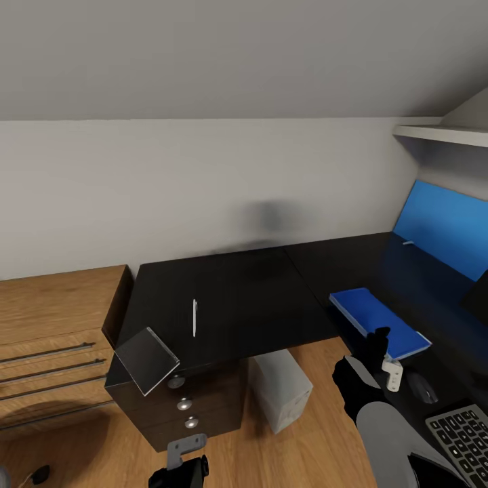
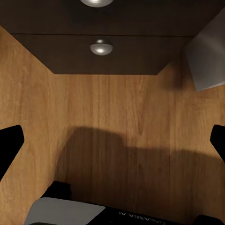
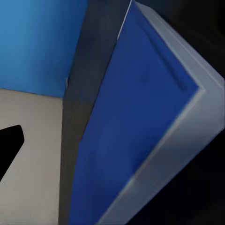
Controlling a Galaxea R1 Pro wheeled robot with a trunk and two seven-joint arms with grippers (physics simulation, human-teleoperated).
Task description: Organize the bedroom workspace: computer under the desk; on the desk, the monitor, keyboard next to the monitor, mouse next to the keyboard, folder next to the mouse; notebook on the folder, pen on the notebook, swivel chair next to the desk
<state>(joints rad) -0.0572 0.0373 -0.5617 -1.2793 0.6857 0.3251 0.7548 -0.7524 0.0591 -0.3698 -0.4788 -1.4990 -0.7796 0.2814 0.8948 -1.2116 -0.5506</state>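
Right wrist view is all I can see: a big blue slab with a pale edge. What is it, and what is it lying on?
Observer: That is the folder. It lies flat on a black desk, and the right gripper is at its near edge.
Operator: Is anything else close to it?
Observer: Yes. A mouse and a keyboard sit on the desk, nearer the robot than the folder.
Operator: Is there a pen anywhere?
Observer: The pen lies on the desk's other wing, well apart from the folder.
Operator: Anything beside the pen?
Observer: A grey notebook sits tilted at that wing's near corner.
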